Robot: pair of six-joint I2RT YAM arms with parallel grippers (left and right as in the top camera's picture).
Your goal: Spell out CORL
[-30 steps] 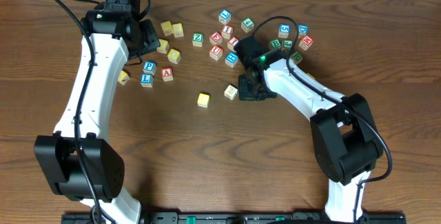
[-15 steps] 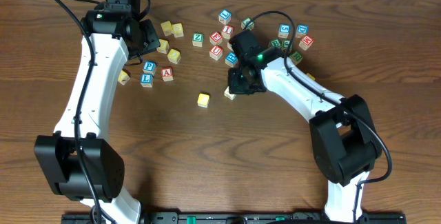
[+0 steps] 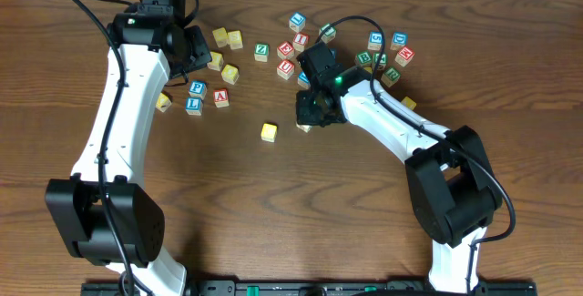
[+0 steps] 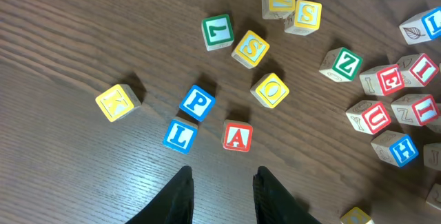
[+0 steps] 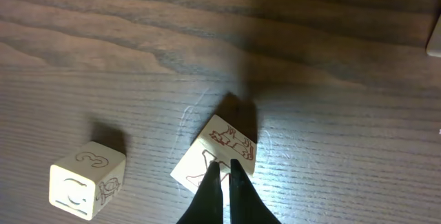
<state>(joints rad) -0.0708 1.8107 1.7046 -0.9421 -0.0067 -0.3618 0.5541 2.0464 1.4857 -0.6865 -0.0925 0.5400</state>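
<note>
Nudging a pale cube (image 5: 227,141) with its fingertips pressed together on the cube's near face, the right hand (image 5: 222,174) works near the middle of the surface (image 3: 273,214). We read the task as barely begun. A yellow cube (image 3: 269,132) sits alone there, and the pale cube lies near it at its 3 o'clock, apart and not yet lined up. We cannot read a letter on either.

The blue L cube (image 4: 180,136) is well apart from them, in a cluster toward 10 o'clock from the centre. The P cube (image 4: 197,102) is at its 12 o'clock and the A cube (image 4: 238,136) at its 3 o'clock. The left hand (image 4: 222,189) hovers by that cluster, fingers partly spread and holding nothing. We cannot pick out the green R among the scattered cubes (image 3: 285,51) toward 12 and 1 o'clock. By our reckoning, both of those letters are left to fetch.

A second ago the right hand stood at the pale cube's 3 o'clock, with the cube in plain view. It has since swung toward 9 o'clock and now covers most of it from overhead. The yellow cube, the L cube and the left arm look unchanged.
</note>
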